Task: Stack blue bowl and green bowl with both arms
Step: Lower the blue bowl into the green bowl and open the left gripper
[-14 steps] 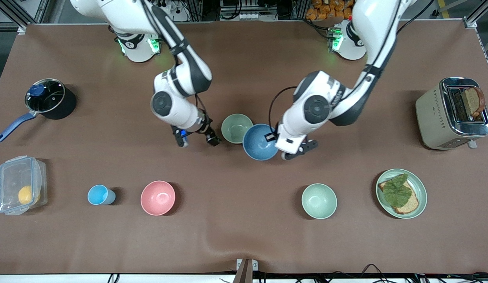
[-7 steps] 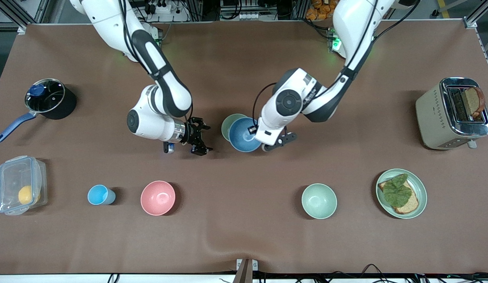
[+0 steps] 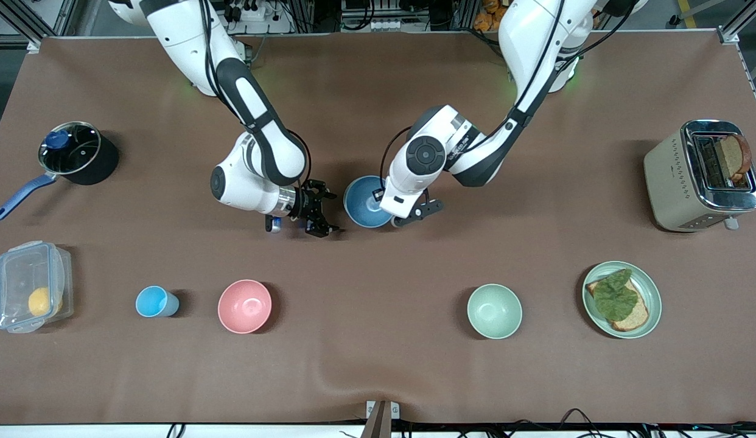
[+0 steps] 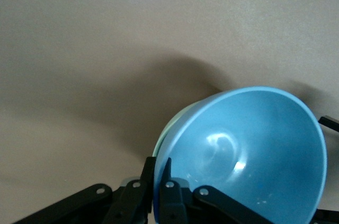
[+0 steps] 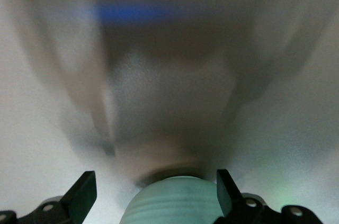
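Near the frame's centre, the left gripper (image 4: 159, 173) pinches the rim of the tilted blue bowl (image 3: 364, 201), which covers the green bowl (image 5: 169, 203). The right gripper (image 3: 326, 213) hangs spread just beside them.

Blue bowl (image 3: 361, 204) sits over green bowl (image 4: 162, 146).

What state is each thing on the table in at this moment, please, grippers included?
Medium-blue matte bowl: tilted, gripped at its rim.
Pale mint-green bowl: under the blue one, nearly hidden.
Left gripper: shut on the blue bowl's rim.
Right gripper: open, beside the bowls.
Black pot: glass lid on.
Clear plastic box: closed, yellow fruit inside.
Silver toaster: bread in slot.
Pink bowl: empty.
Second green bowl: empty.
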